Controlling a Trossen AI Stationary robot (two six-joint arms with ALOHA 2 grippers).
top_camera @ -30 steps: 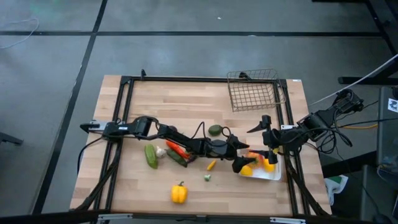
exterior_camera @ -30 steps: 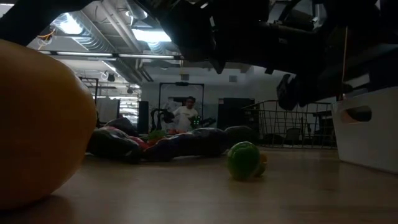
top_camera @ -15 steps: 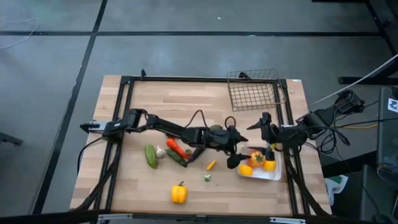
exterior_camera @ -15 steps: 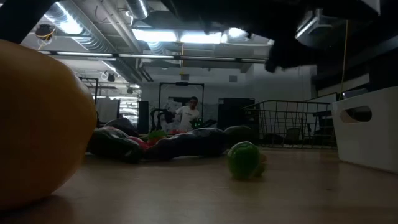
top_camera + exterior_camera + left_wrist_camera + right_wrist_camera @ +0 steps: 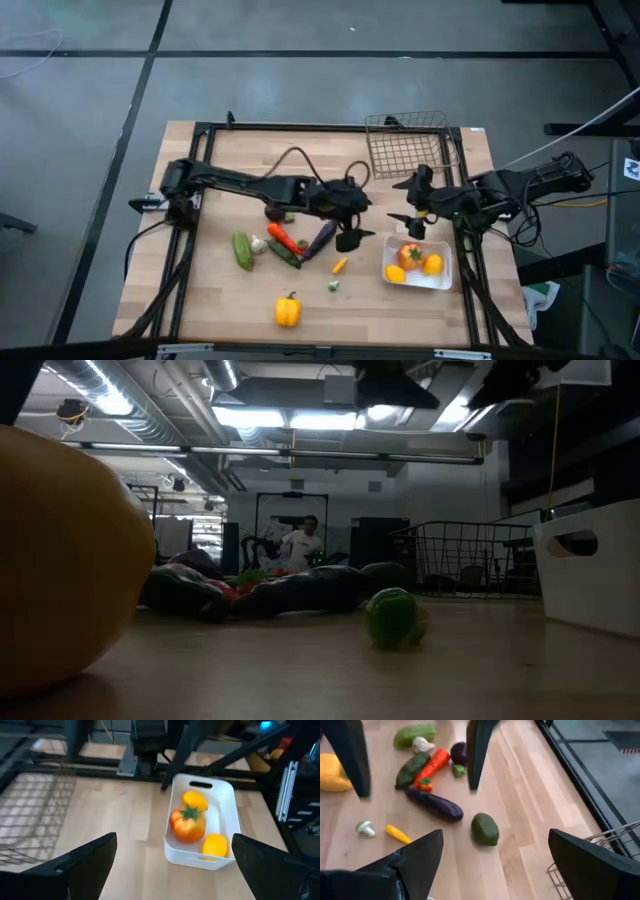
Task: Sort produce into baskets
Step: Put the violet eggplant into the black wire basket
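My left fingers (image 5: 352, 240) stand wide apart with nothing between them, hanging over the middle of the wooden surface (image 5: 250, 160). From my left wrist I look between them at the white tray (image 5: 227, 827), which holds an orange-red tomato with a green top (image 5: 188, 824) and two yellow lemons (image 5: 194, 800), one on either side of it.

My right fingers (image 5: 412, 200) are spread just as wide and hold nothing either; they hover near the surface's 3 o'clock edge, between the wire-mesh basket (image 5: 405, 145) at about 1 o'clock and the tray at about 4 o'clock.

Past my right fingers lies a dark green, avocado-like piece (image 5: 485, 828) on its own, and just beside it the purple eggplant (image 5: 434, 803). Farther on sits a close cluster: an orange carrot (image 5: 431, 766), a dark green cucumber (image 5: 412, 769), a lighter green cucumber (image 5: 414, 734), a white garlic (image 5: 422, 743) and a dark round piece I cannot name with confidence.

Nearer the 6 o'clock edge, a small yellow piece (image 5: 340, 265) and a small pale green-and-white one (image 5: 333, 286) lie apart from the cluster, and a yellow pepper (image 5: 288, 310) sits alone. From the level camera that pepper fills the near side, a small green ball (image 5: 392, 617) rests mid-surface, and a person (image 5: 303, 543) stands far back in the room.
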